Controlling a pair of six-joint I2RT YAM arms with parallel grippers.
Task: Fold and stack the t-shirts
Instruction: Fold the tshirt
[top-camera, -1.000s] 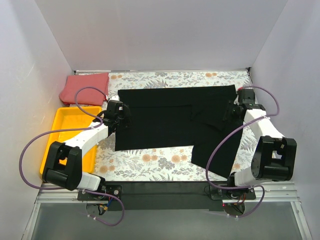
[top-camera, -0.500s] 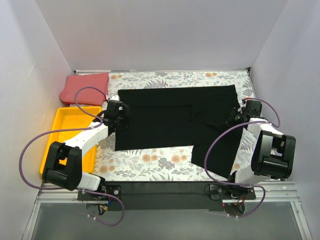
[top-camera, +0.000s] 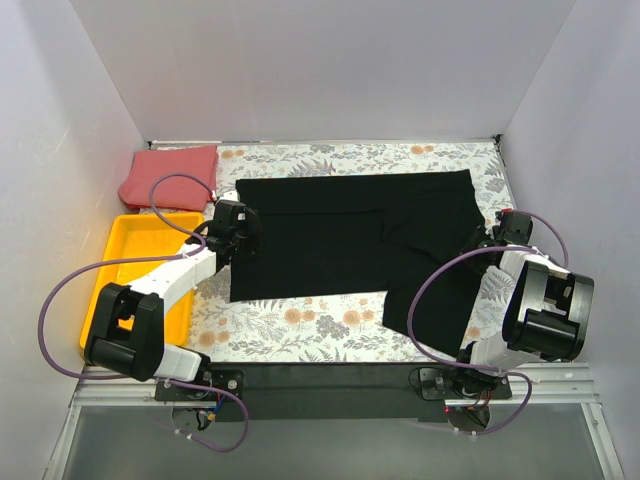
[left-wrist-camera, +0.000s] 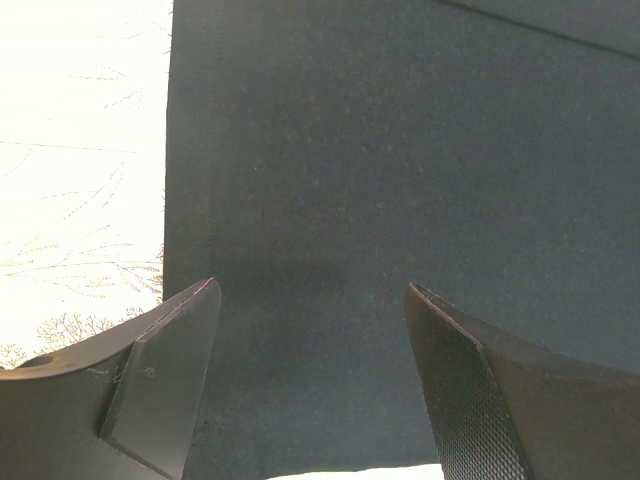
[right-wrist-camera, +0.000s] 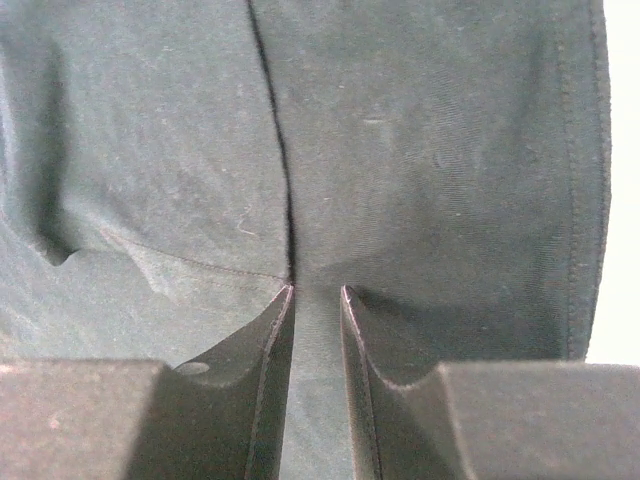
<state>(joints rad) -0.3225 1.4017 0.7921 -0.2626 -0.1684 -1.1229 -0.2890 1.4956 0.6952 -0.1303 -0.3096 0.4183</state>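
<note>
Nearest the arm bases, the floral cloth (top-camera: 300, 320) covers the bench, and a lower flap of the black t-shirt (top-camera: 350, 235) reaches toward the near edge, just left of the right claw (right-wrist-camera: 317, 290) and nearer than it. That claw sits low on the flap's right border. Its two fingers are drawn almost together, with a narrow open gap and nothing pinched between them. Creases in the fabric run in toward the fingertips, a dark fold line leads straight ahead from one tip, and a stitched hem runs along one side of the claw. Level with it, across the shirt, the left claw (left-wrist-camera: 310, 290) is over the shirt's left border with its jaws spread wide and nothing held. Black cloth fills the space between and ahead of its fingers, the shirt's side edge runs forward beside one finger, and pale floral cloth lies outside that edge. Whether its tips touch the fabric cannot be told. The yellow tray (top-camera: 140, 245) lies to the left of this claw and partly nearer, beside the floral cloth. The main body of the black shirt lies flat between the two claws and spreads beyond them toward the back wall. Farthest off, beyond the left claw and to its left, the coral-red t-shirt (top-camera: 168, 172) lies folded in the far corner, just past the tray and apart from the black one.
</note>
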